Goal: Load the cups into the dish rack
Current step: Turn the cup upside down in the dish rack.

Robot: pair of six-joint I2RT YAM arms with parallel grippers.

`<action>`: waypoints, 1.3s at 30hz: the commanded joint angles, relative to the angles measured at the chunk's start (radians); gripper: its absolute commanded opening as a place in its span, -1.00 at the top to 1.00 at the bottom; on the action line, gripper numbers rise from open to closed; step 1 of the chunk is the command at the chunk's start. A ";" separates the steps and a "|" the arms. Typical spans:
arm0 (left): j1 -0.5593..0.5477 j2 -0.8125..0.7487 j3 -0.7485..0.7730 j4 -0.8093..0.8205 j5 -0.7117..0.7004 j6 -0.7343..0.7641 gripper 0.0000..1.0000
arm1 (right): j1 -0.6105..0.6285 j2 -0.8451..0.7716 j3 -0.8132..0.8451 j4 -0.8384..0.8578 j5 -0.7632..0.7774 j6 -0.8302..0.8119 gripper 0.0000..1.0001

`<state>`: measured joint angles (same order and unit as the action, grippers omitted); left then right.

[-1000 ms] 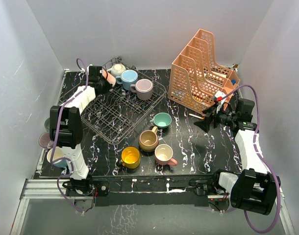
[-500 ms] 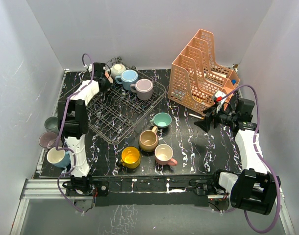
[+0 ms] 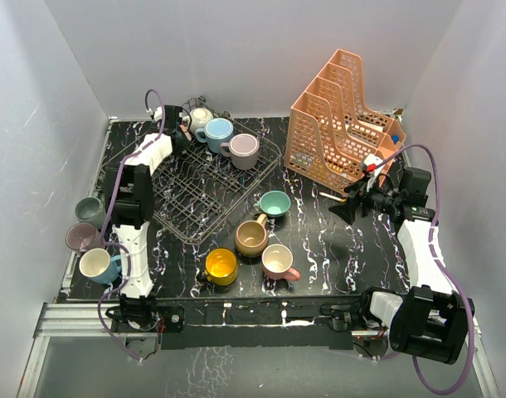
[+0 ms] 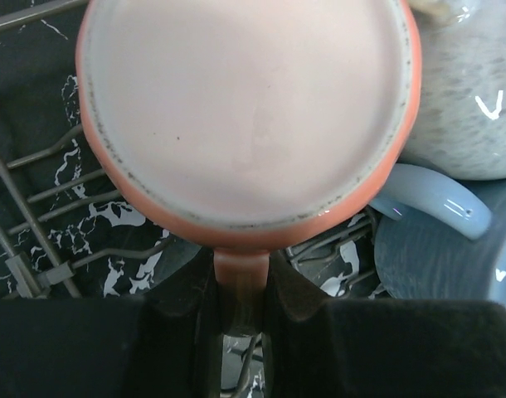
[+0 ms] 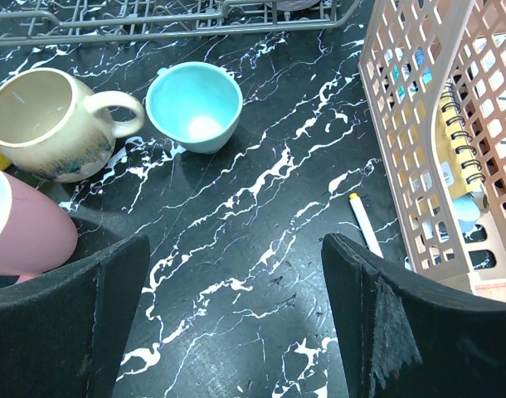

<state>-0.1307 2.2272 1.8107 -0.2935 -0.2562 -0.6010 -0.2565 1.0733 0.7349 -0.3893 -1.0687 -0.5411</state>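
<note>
My left gripper (image 3: 180, 134) is shut on the handle of a pink cup (image 4: 245, 108) at the back left corner of the dish rack (image 3: 205, 197); the black fingers (image 4: 182, 323) pinch the handle from both sides above the rack wires (image 4: 54, 211). A speckled cream cup (image 3: 201, 116), a blue cup (image 3: 217, 130) and a lilac cup (image 3: 244, 149) stand in the rack's back part. Teal (image 3: 274, 203), tan (image 3: 251, 236), pink (image 3: 278, 261) and yellow (image 3: 221, 267) cups stand on the table. My right gripper (image 3: 352, 204) is open and empty above the table (image 5: 236, 307).
An orange perforated organizer (image 3: 344, 116) stands at the back right, with a white pen (image 5: 365, 224) beside it. Three more cups, grey-green (image 3: 90, 209), mauve (image 3: 79, 237) and cream-in-blue (image 3: 97, 265), sit at the table's left edge. White walls enclose the table.
My left arm has swung its elbow inward and stretched toward the back, uncovering the cups at the left edge; the pink cup stays in its grip. The right arm has not moved.
</note>
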 commanded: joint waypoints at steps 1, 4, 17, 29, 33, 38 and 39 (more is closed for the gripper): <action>-0.012 -0.005 0.055 0.064 -0.046 0.026 1.00 | -0.004 -0.011 -0.002 0.044 -0.002 -0.002 -0.75; -0.018 0.017 0.069 0.065 -0.043 0.023 1.00 | -0.004 -0.010 -0.003 0.044 -0.002 -0.003 -0.75; -0.023 0.040 0.077 0.042 -0.013 0.005 0.51 | -0.004 -0.010 -0.003 0.045 -0.004 -0.004 -0.75; -0.023 -0.045 0.057 0.058 0.027 -0.001 0.26 | -0.004 -0.009 -0.005 0.044 -0.005 -0.008 -0.76; -0.023 -0.124 -0.010 0.093 0.039 0.012 0.26 | -0.004 -0.010 -0.006 0.043 -0.006 -0.010 -0.75; -0.022 -0.275 -0.181 0.179 0.057 0.042 0.25 | -0.004 -0.015 -0.009 0.042 -0.010 -0.013 -0.75; -0.021 -0.320 -0.234 0.201 0.061 0.048 0.24 | -0.004 -0.015 -0.009 0.041 -0.012 -0.013 -0.75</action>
<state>-0.1490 2.1220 1.6966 -0.1799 -0.2157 -0.5861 -0.2565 1.0733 0.7235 -0.3874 -1.0687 -0.5453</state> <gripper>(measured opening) 0.374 0.875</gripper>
